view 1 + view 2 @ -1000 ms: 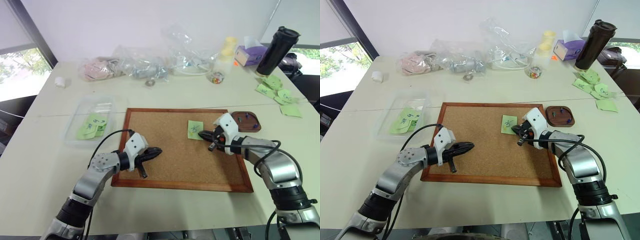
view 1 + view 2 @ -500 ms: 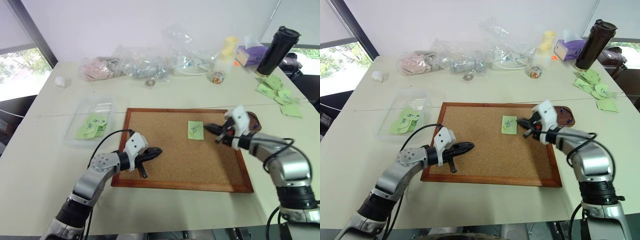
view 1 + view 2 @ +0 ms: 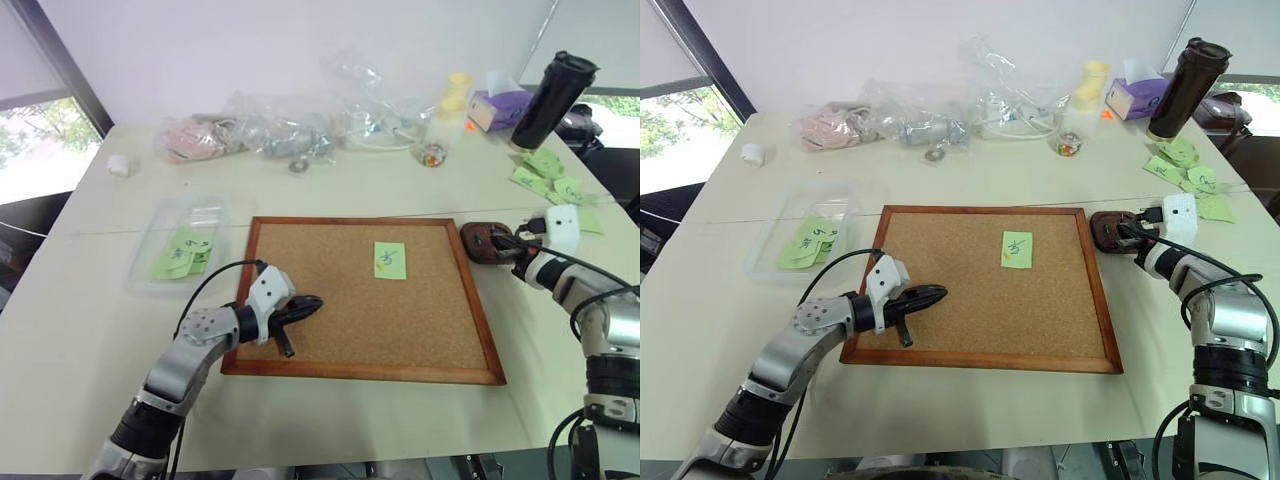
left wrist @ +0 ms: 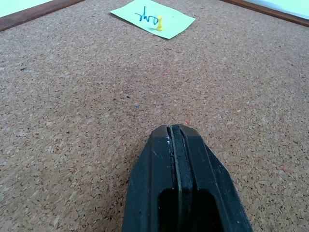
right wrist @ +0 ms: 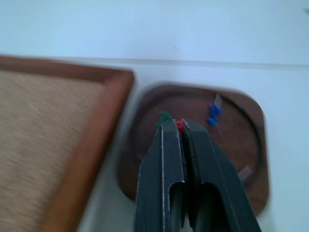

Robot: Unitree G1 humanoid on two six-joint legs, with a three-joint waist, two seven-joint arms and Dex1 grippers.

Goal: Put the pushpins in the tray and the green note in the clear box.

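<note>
My right gripper [image 5: 180,126] is shut on a red pushpin [image 5: 180,125] and hangs over the dark brown tray [image 5: 234,145], just right of the cork board. In the tray lie a blue pushpin [image 5: 213,113] and a green one [image 5: 164,117]. The green note [image 3: 390,260] lies on the cork board, held by a yellow pushpin [image 4: 159,22]. Over the board's near left part my left gripper [image 3: 313,301] is shut and holds nothing. The clear box [image 3: 207,211] sits left of the board with green notes inside.
The wood-framed cork board [image 3: 300,375] fills the table's middle. Clear plastic bags [image 3: 290,125], a small cup of coloured bits [image 3: 434,152], a tissue box [image 3: 500,108] and a dark tumbler [image 3: 556,98] line the far side. Loose green notes [image 3: 548,175] lie at far right.
My right gripper has swung to the right, from beside the green note on the cork board to above the tray. The left arm has stayed still.
</note>
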